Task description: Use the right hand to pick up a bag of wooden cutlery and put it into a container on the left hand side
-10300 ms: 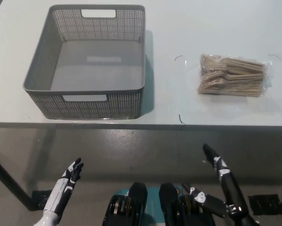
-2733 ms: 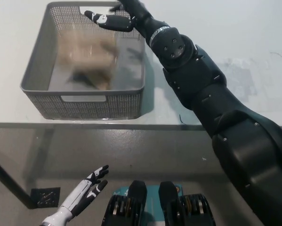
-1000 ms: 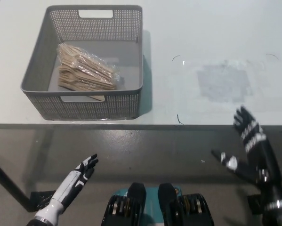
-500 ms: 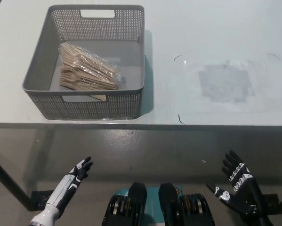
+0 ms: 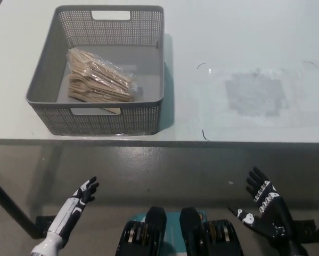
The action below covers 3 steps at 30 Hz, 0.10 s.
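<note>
A clear bag of wooden cutlery [image 5: 99,77] lies inside the grey mesh basket [image 5: 148,114], toward its left side. The basket stands on the left part of the white table [image 5: 244,42]. Below the table's front edge at the lower right hangs my black right hand [image 5: 264,210], open, its fingers spread and holding nothing. My white left hand [image 5: 75,205] rests low at the lower left, open as well. Both hands are well apart from the basket.
A dull rectangular patch [image 5: 253,95] marks the table's right half. The table's front edge [image 5: 159,142] runs across the middle of the view, with grey floor [image 5: 159,176] below it.
My right hand has dropped from beside the table's front edge to below it, open. The bag lies still in the basket. The left hand has shifted slightly.
</note>
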Available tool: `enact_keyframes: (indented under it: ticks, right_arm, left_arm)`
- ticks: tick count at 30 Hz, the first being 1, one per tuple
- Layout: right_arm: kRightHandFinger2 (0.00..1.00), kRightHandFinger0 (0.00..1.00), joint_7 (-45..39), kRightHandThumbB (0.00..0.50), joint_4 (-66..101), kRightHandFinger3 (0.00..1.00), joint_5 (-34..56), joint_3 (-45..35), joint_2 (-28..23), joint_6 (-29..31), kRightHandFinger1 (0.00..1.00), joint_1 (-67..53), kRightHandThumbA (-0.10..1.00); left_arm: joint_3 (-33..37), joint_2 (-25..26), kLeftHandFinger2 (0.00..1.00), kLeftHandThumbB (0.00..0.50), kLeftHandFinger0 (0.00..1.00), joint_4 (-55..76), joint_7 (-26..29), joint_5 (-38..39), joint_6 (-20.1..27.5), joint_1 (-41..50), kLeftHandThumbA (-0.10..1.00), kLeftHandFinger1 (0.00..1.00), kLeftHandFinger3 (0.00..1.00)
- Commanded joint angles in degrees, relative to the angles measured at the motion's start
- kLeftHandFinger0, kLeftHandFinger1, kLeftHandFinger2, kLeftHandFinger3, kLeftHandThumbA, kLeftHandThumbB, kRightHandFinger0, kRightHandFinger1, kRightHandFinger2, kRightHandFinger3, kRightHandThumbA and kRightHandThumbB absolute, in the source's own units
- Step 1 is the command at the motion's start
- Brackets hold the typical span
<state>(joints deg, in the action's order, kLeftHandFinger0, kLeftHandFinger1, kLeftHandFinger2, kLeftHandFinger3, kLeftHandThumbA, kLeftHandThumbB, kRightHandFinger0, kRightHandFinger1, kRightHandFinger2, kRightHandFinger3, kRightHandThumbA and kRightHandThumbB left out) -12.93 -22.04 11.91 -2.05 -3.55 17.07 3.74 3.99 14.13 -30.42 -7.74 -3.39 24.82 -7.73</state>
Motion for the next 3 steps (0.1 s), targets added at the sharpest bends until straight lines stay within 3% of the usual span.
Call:
enact_keyframes:
  ticks: [1,3]
  right_arm:
    - [1.00,1.00,-1.1,0.170,1.0,1.00,-1.2,0.8,-0.6,3.2,1.00,-0.7,0.94]
    - [1.00,1.00,-1.2,0.170,1.1,1.00,-1.0,0.9,-0.6,3.1,1.00,-1.1,0.94]
  left_arm:
    - [-0.4,0.1,1.00,0.385,1.00,1.1,0.2,0.8,2.1,1.7,1.00,1.00,1.00]
    - [-0.3,0.0,1.00,0.384,1.00,1.3,0.2,0.7,2.1,2.3,1.00,1.00,1.00]
